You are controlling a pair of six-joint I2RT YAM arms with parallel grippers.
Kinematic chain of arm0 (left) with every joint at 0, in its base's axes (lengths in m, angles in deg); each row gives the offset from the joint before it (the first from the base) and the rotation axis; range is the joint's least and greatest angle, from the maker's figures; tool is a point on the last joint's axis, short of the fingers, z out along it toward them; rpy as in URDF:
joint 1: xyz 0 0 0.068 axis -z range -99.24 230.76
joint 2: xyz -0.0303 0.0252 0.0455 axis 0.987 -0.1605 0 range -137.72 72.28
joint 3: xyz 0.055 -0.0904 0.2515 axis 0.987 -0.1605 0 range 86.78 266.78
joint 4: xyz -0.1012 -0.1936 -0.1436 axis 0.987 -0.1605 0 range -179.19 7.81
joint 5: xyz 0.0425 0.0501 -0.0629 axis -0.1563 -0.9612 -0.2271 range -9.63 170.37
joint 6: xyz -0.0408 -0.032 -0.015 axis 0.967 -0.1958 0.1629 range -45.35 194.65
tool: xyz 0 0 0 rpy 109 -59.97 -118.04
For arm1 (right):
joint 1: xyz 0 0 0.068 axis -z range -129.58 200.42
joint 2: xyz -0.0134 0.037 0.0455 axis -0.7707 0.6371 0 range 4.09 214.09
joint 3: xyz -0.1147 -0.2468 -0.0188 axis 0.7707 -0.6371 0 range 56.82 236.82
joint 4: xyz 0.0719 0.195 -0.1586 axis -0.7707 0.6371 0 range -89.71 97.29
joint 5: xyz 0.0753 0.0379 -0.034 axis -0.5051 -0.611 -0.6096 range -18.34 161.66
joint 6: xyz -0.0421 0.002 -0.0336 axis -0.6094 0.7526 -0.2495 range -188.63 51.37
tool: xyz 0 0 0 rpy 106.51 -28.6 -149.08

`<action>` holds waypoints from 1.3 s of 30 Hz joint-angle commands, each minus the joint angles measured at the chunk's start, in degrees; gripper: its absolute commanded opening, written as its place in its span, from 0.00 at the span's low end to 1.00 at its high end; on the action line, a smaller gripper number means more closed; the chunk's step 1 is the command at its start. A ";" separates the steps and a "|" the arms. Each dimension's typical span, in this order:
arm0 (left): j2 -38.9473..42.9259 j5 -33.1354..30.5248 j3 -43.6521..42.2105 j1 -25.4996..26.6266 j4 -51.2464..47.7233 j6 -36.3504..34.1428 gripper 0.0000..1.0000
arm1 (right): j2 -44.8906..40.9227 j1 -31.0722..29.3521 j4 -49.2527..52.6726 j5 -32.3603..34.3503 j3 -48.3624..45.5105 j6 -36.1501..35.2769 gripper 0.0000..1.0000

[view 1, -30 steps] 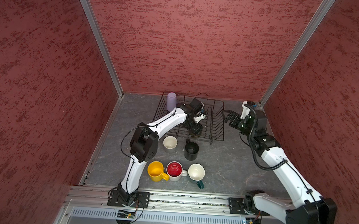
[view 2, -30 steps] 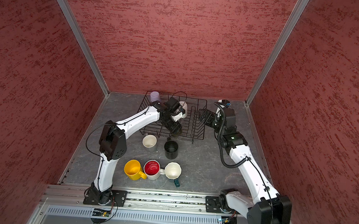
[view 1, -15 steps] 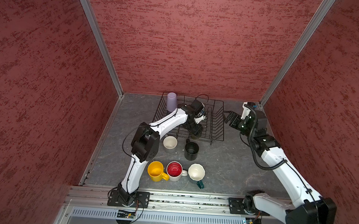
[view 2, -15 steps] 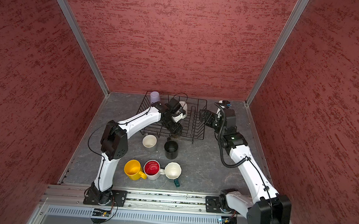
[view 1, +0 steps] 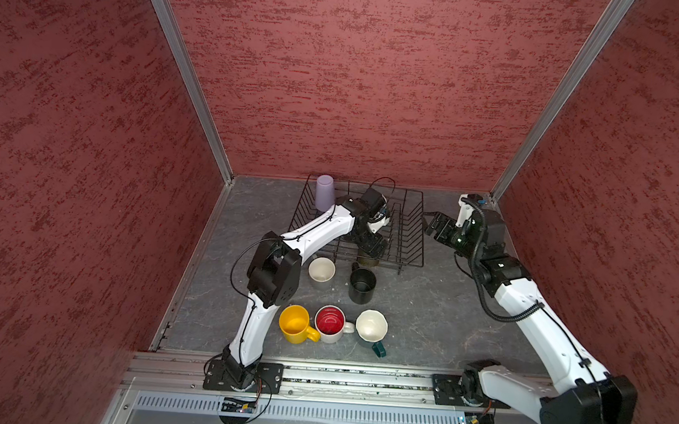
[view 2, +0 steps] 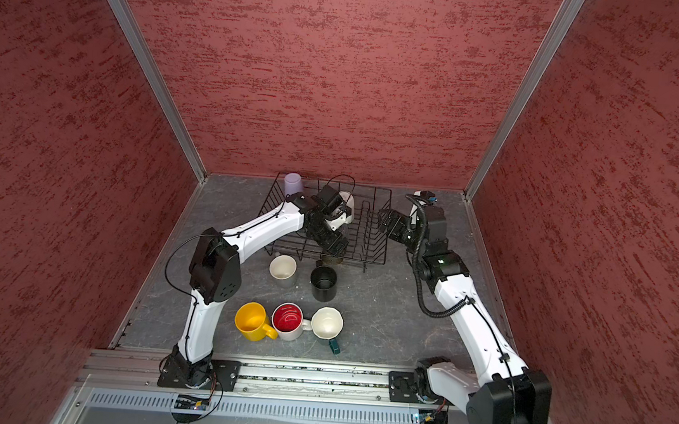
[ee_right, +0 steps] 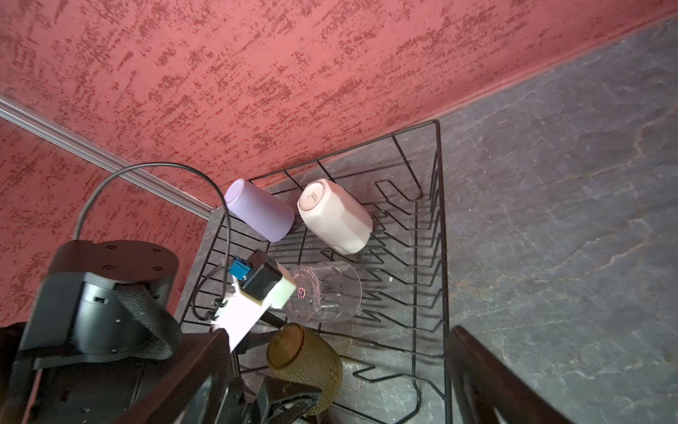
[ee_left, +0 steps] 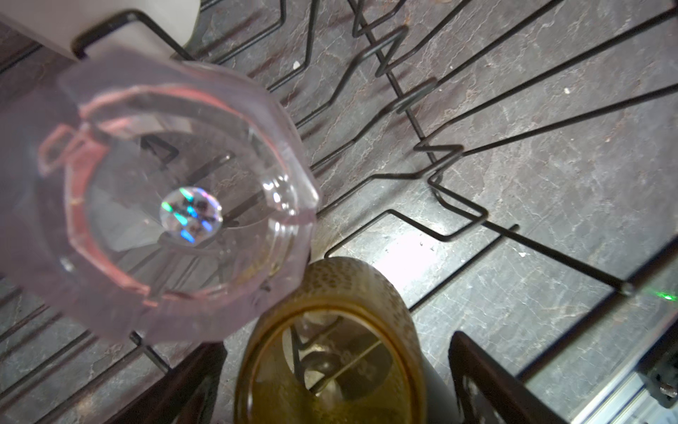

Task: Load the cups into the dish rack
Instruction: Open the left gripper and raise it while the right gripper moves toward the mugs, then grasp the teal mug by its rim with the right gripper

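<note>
Though inverted, amber cup (ee_left: 330, 367) inside gripper (ee_left: 335, 341)

Red textured walls (view 1: 358, 81), grey stone floor (view 1: 425, 307)

No legible text; mark under white faceted cup (ee_right: 334, 216) unreadable

Robot test cell, lab rig. Red textured panels (view 1: 358, 81) box in the dish rack (view 1: 402, 241) behind and on both sides, with aluminium posts (view 1: 185, 74) at the corners behind it. Grey slate-look tabletop (view 1: 425, 307) under it. In front of the rack, an aluminium rail (view 1: 360, 378) with two arm bases (view 1: 243, 376) bolted on, cabling (view 1: 482, 298) exposed.
</note>
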 commanded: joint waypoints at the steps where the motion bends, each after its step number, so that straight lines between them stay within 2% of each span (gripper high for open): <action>1: 6.64 1.23 -0.85 -0.83 4.08 1.98 0.96 | 1.17 -0.44 8.27 -1.50 3.67 -3.54 0.86; 5: 13.79 -1.22 -4.68 -1.73 11.29 3.57 0.99 | -0.19 -3.94 16.85 0.84 3.77 -5.21 0.81; 8: 20.33 -1.54 -10.81 -3.20 20.51 5.05 1.00 | -1.49 -8.61 23.23 3.25 3.81 -4.33 0.78; 12: 27.39 0.12 -17.58 -5.86 30.17 7.22 1.00 | -3.23 -16.90 30.33 7.26 3.79 -0.56 0.75; 20: 34.92 0.61 -25.51 -11.24 38.73 11.01 1.00 | -4.78 -31.72 40.71 11.36 5.00 8.04 0.65; 27: 37.93 4.21 -31.03 -16.37 44.27 16.90 1.00 | -1.58 -42.88 40.32 11.42 1.92 16.30 0.62; 39: 40.11 8.21 -35.04 -20.62 46.80 21.02 1.00 | 4.96 -51.53 35.82 8.58 -2.13 23.69 0.54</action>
